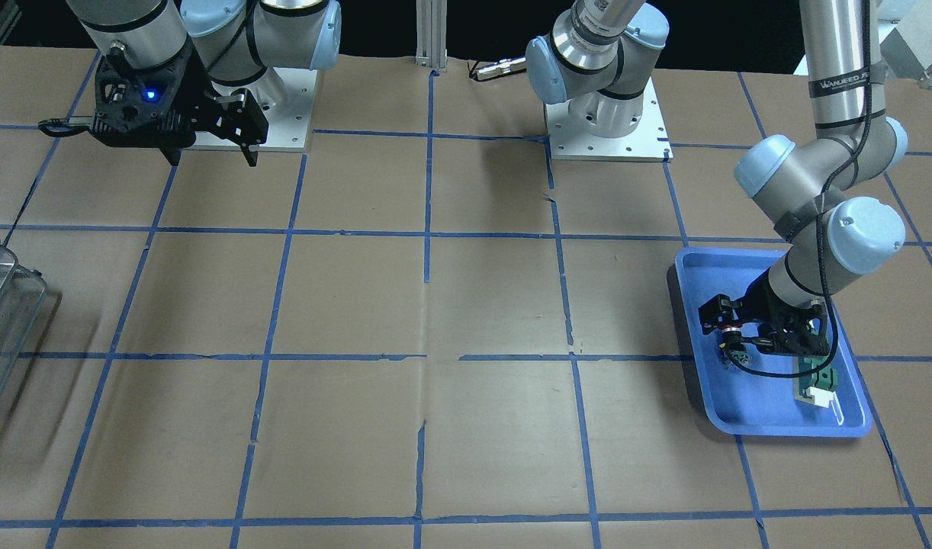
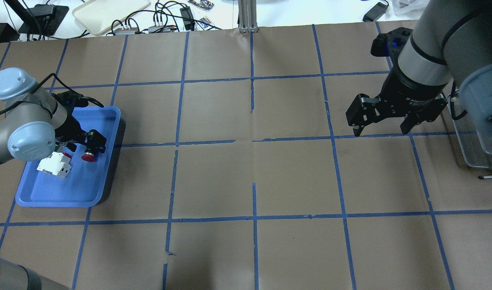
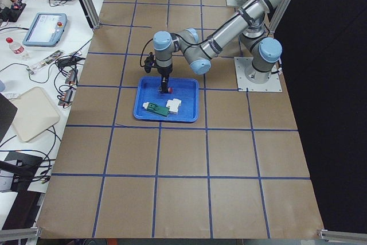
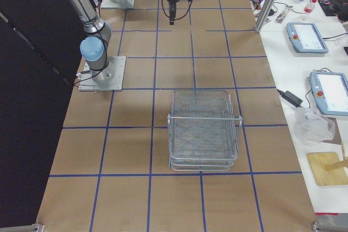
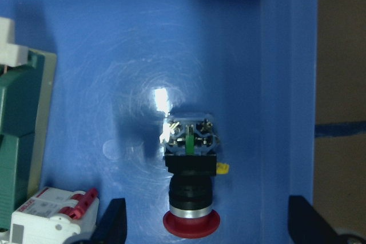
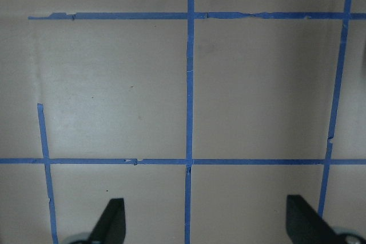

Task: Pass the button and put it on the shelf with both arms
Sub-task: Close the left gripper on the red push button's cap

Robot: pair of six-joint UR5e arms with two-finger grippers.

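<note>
Evidently held left gripper point(image 5: 210, 221), jaws spread, astride button point(image 5: 190, 178) inside blue tray point(image 5: 171, 38), ready for pinching; held right gripper point(image 2: 381, 129), likewise spread, well apart from tray, pending handover.

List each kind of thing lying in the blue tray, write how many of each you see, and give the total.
red push button: 1
white-and-red block: 1
long green part: 1
Total: 3
</note>
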